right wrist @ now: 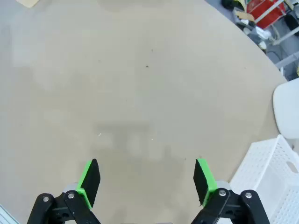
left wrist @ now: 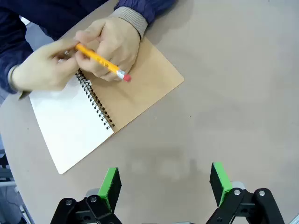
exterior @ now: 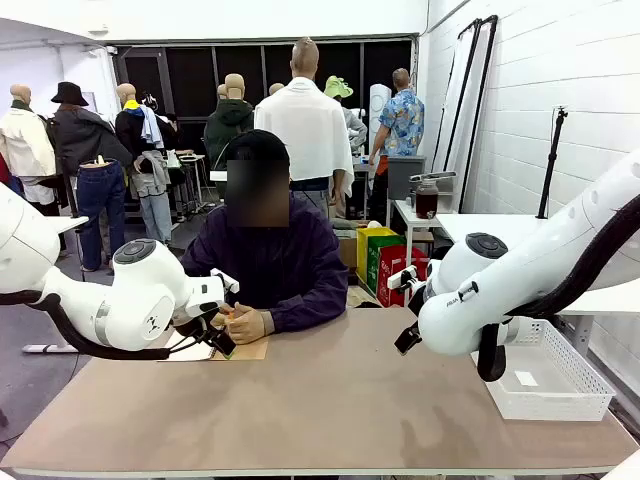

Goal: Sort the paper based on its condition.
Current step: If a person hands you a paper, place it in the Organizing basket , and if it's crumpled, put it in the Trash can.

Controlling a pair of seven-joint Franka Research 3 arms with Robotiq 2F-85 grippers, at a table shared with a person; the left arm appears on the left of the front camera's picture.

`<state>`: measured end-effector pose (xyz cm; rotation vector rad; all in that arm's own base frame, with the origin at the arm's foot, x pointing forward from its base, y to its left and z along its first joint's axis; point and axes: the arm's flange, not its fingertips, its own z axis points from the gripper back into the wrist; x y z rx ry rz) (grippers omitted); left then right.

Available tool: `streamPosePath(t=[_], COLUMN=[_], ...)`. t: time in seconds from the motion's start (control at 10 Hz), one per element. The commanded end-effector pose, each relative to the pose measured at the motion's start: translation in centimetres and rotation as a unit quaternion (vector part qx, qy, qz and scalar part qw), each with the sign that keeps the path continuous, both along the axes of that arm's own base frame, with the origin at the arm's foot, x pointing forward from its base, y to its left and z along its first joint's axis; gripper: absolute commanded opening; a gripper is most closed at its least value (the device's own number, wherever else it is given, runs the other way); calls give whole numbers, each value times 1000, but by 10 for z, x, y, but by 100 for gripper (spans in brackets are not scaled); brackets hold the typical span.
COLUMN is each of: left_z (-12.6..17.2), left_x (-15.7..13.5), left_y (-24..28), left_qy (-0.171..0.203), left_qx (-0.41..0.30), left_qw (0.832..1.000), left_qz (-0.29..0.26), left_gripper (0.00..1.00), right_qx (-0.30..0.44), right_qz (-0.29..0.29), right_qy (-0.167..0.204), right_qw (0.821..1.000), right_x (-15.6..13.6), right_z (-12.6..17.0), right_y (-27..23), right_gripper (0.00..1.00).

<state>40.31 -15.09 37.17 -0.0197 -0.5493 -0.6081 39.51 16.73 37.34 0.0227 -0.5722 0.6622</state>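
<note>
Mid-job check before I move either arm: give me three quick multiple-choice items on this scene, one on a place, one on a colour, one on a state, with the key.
1. Where does the white mesh basket stand?
A) at the right end of the table
B) in front of the person
C) on the floor

2. What colour is the pencil in the person's hand?
A) blue
B) yellow
C) green

3. How is the left gripper?
A) shut on the pencil
B) shut on a sheet
C) open, holding nothing

Key: 1 A, the front view shows it at that end; 2 B, its yellow shaft ends in a pink eraser; 3 C, its green pads stand apart over bare table.
</note>
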Motion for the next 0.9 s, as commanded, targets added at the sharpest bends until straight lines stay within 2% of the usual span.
streamPosePath(t=[0.0,0.8], left_z=[0,0], left_x=[0,0], left_y=[0,0], left_qy=[0,0], left_qx=[0,0], left_qw=[1000,1000], left_qz=[0,0], left_gripper=[100,100], right_qx=[0,0], right_qz=[0,0], right_qy=[0,0], right_qw=[1000,1000], right_x=[0,0], right_z=[0,0], right_y=[0,0], right_gripper=[100,100])
